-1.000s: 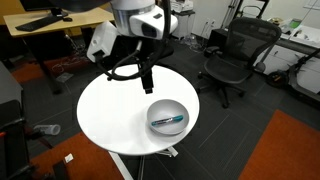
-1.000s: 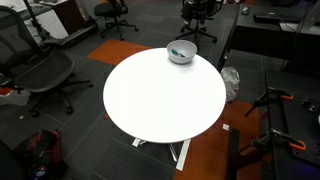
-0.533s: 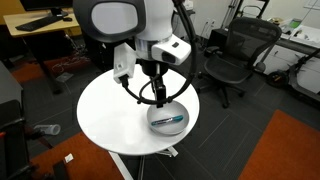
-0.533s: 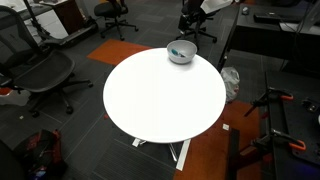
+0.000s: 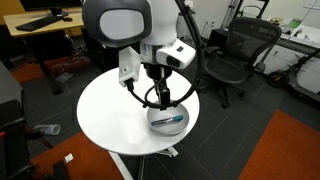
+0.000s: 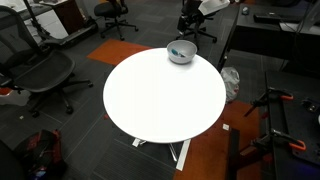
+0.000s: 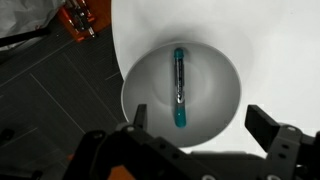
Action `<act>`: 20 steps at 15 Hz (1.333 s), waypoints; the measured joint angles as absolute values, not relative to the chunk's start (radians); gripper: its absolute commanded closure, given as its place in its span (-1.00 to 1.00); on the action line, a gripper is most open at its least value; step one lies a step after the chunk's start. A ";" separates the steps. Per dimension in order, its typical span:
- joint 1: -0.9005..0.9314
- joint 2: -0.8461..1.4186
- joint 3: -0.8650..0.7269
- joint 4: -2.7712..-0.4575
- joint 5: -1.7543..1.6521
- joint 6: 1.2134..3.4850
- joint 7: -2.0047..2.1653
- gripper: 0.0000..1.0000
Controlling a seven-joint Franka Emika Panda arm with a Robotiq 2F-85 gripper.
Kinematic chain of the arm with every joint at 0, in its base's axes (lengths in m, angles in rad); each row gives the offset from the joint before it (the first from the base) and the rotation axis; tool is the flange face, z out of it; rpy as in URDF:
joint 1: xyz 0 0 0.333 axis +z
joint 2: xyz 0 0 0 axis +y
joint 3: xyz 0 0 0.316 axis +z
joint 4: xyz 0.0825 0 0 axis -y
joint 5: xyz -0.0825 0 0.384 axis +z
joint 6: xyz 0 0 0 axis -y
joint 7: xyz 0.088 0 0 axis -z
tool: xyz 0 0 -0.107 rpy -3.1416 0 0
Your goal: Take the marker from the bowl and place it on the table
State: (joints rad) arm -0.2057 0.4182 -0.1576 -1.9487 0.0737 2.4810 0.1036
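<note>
Hovering over the round white counter (image 6: 160, 100), the robot's tool (image 7: 200, 125) hangs above a plain white bowl (image 7: 215, 75), its two fingers spread wide and gripping nothing. The teal marker (image 7: 179, 88) lies flat on the bowl's bottom, running lengthwise between the fingers, so the tool seems lined up to close across its slim body. The bowl sits near the counter's edge. The wrist view's lower edge cuts off the tool's body. In the second exterior view the marker is only a small fleck, and the tool's height above the rim is hard to judge.
</note>
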 measured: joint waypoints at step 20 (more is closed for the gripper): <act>-0.223 0.658 -0.154 -1.796 0.074 2.514 0.100 -1.00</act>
State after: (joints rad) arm -0.2229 0.6578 -0.1538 -1.7961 0.0737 2.5141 0.0995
